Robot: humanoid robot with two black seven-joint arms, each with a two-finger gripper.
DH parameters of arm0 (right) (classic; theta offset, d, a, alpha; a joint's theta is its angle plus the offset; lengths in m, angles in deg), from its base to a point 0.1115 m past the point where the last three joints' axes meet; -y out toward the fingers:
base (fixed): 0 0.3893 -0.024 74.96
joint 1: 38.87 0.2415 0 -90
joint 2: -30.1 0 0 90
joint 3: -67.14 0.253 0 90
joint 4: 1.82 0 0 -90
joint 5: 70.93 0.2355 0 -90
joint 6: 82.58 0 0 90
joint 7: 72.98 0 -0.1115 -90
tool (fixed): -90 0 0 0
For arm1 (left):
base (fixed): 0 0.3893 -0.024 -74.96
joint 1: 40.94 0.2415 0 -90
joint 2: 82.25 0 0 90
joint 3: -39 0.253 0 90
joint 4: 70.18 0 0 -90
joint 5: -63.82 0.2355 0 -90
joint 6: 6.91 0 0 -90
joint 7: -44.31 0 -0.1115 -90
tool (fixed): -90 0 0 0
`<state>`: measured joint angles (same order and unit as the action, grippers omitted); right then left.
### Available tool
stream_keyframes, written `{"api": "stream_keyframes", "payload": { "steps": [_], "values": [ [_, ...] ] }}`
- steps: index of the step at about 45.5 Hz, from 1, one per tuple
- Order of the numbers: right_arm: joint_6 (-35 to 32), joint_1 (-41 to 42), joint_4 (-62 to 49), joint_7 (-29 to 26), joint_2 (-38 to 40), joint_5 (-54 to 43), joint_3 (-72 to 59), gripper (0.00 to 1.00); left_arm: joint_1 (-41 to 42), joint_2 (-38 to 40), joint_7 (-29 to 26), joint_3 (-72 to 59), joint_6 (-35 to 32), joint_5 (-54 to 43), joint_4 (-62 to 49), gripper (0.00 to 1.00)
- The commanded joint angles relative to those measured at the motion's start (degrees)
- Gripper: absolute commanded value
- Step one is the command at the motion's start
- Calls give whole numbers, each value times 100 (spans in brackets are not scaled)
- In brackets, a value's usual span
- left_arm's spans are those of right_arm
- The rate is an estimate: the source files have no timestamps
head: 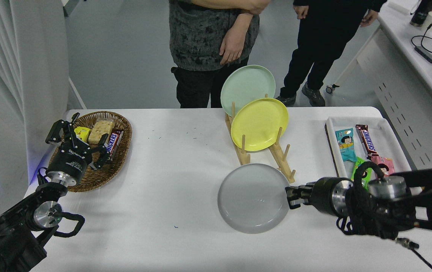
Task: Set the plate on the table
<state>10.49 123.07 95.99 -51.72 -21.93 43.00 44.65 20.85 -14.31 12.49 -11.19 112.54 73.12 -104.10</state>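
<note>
We see the right claw (290, 197) clamped on the plate's (253, 198) right rim, plate lying left of it, near flat just over the tabletop (185, 170). Left claw (75, 140) sits released by the basket (123, 155). Beyond stands the rack (284, 160); release looks next.

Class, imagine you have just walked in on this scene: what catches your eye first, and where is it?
First, the grey plate low over the table, near its middle, with the right gripper clamped on its right rim. Next, the yellow plate and the mint-green plate standing in the wooden rack just behind. The left gripper is parked, jaws open, over the wicker basket at the far left.
</note>
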Motion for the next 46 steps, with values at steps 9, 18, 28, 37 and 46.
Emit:
{"api": "stream_keyframes", "payload": {
  "steps": [9, 18, 28, 37, 46],
  "values": [
    [-17, -1762, -34, 353, -290, -46, 1590, 0, 0, 0, 0, 0, 0, 2, 0, 98],
    [-17, -2016, -43, 485, -572, -46, 1748, 0, 0, 0, 0, 0, 0, 2, 0, 98],
    [27, -2351, 1, 485, -554, 33, 2126, 0, 0, 0, 0, 0, 0, -7, 0, 98],
    [220, -2544, 27, 485, -493, 86, 2214, 0, 0, 0, 0, 0, 0, 2, 0, 98],
    [247, -2729, 36, 485, -265, 182, 2205, 0, 0, 0, 0, 0, 0, -7, 0, 98]
  ]
}}
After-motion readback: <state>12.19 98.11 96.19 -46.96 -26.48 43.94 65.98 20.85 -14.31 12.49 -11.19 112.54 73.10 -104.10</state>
